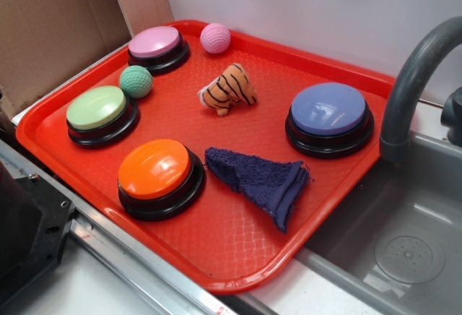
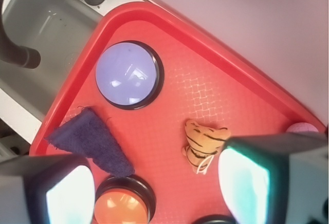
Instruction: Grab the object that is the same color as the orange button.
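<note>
open hand (image 2: 154, 183) above plush tiger (image 2: 203, 144)

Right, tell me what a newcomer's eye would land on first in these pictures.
First the bright red tray beside the grey sink, with four big dome buttons on it: pink-topped at the far left corner, green-topped at the left edge, the orange button nearest the camera and a purple-blue one on the right. In the middle lies the small striped plush tiger, with a dark blue cloth crumpled next to the orange button.
</note>
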